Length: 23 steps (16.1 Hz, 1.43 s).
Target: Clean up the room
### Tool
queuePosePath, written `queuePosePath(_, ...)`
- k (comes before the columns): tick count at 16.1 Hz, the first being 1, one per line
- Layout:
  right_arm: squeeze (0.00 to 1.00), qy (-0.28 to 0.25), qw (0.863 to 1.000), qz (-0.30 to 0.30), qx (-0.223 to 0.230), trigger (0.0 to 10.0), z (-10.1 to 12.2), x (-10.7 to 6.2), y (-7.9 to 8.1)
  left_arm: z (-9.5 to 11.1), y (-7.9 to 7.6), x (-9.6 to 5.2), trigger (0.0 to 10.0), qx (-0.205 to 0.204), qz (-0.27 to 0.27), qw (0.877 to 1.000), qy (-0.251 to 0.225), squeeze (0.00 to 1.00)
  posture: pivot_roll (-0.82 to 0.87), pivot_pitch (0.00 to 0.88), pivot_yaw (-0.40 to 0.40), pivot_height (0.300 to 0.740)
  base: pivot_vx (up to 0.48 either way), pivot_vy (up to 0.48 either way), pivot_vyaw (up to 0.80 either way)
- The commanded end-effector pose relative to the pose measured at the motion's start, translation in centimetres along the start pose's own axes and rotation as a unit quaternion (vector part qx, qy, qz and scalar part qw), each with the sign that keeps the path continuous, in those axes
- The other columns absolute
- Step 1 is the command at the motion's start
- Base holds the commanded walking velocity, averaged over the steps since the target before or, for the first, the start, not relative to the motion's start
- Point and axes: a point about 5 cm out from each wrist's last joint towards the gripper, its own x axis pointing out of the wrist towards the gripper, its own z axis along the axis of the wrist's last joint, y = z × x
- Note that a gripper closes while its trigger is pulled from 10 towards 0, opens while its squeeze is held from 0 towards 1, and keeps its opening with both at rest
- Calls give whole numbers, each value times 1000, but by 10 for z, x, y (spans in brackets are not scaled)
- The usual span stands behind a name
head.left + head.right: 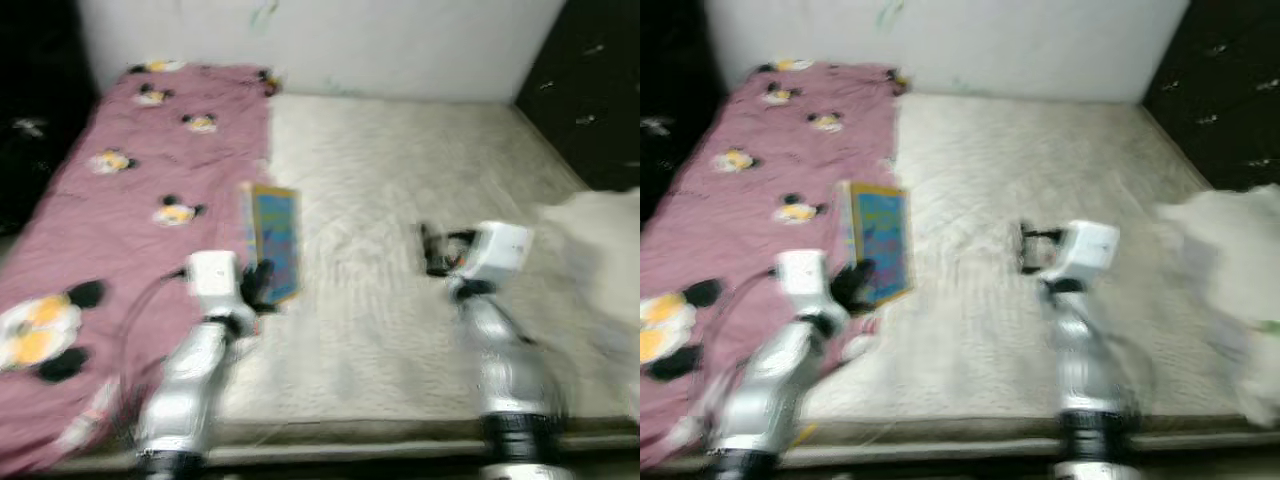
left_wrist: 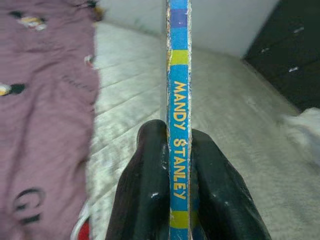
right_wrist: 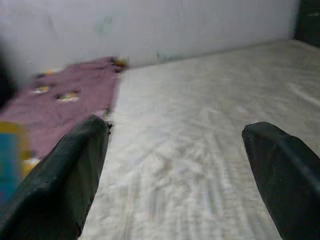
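One book is all you hold: your left end effector clamps its spine above the mattress, beside the pink sheet's edge. Your right end effector hangs spread over bare mattress.

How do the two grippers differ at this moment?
The left gripper is shut on a blue book, its fingers pressed against both sides of the spine; the right gripper is open and holds nothing. The left gripper is at the edge of the purple blanket; the right gripper is over the bare mattress. Both reach forward over the bed.
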Motion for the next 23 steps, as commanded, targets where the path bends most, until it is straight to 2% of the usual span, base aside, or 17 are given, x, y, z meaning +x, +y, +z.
queuePosePath(1, 0, -6, 1000, -17, -11, 10000, 6, -1, -13, 9, -7, 2, 10000, -2, -10, 1000, -25, 0, -90, 38, -36, 740, 0, -398, 0)
queuePosePath(7, 0, -7, 1000, -14, -13, 10000, 7, -1, -12, 9, -8, 2, 10000, -4, -9, 1000, -24, 0, -92, 38, -39, 740, 0, -397, 0)
queuePosePath(9, 0, -8, 1000, -3, -28, 10000, 7, 0, -10, 9, -8, 3, 10000, -6, -8, 1000, -25, 0, -91, 39, -40, 740, 0, -398, 0)
queuePosePath(12, 0, -10, 999, 0, -33, 10000, 7, 0, -8, 10, -8, 3, 10000, -5, -9, 1000, -26, 0, -89, 37, -40, 740, 0, -360, 727)
queuePosePath(17, 0, -9, 1000, -9, -25, 10000, 5, 0, -10, 13, -7, 5, 10000, -4, -6, 999, -39, 0, -88, 31, -38, 740, 0, 0, 83)
queuePosePath(20, 0, -9, 1000, -8, -24, 10000, 5, 1, -10, 16, -10, 3, 10000, -15, -33, 998, -52, 0, -89, 28, -39, 740, 0, 0, 0)
queuePosePath(23, 0, -7, 1000, -7, -23, 10000, 5, 2, -11, 17, -11, 4, 10000, -16, -36, 998, -55, 0, -88, 21, -40, 740, 174, 0, -152)
